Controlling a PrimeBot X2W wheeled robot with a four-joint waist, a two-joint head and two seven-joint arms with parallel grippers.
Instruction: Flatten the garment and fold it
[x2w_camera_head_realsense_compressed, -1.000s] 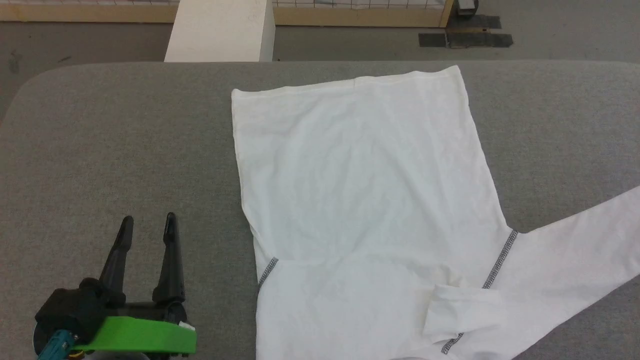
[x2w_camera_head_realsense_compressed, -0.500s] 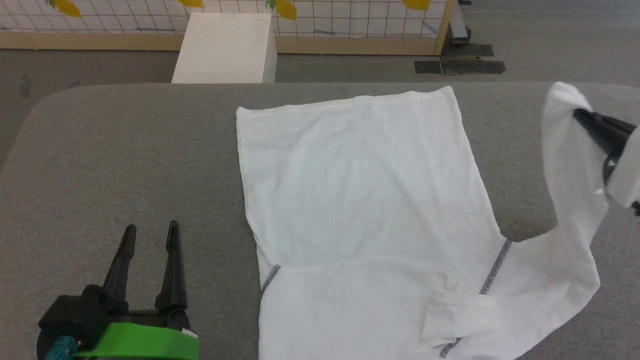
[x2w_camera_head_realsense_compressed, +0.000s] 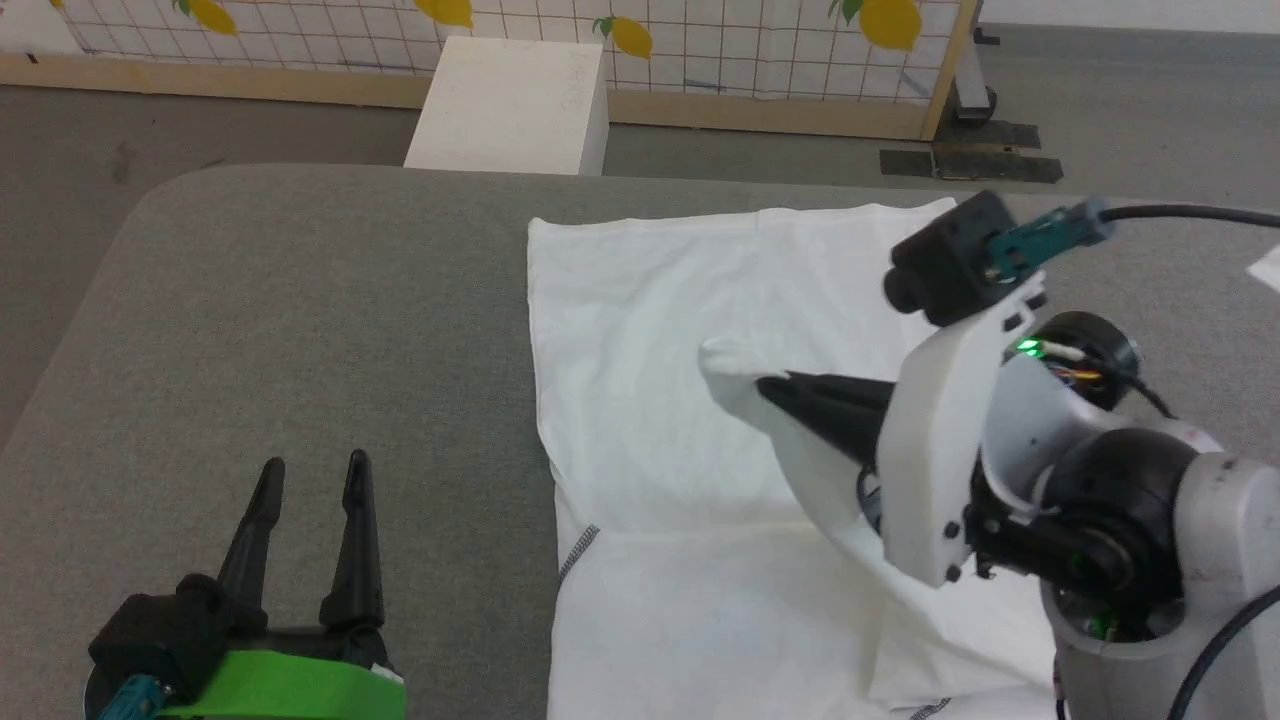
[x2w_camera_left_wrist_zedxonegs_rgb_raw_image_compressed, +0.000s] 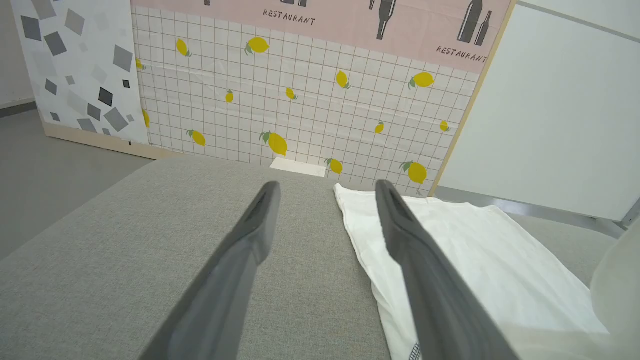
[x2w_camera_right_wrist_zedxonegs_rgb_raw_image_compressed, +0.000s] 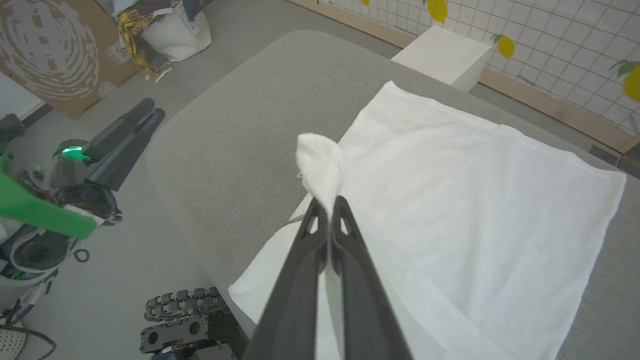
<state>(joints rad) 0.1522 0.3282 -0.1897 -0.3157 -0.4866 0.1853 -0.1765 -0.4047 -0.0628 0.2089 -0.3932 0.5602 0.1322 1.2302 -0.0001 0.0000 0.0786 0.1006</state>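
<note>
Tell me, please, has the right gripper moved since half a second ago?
Yes. The right gripper, shut on the sleeve cuff, went left from beside the T-shirt to above its body.

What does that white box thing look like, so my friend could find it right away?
Look past the far edge of the big grey table, toward the wall with the lemons on it. The white box stands between them. Unlike the white shirt lying soft and flat on the table, it is a stiff block with straight edges.
</note>
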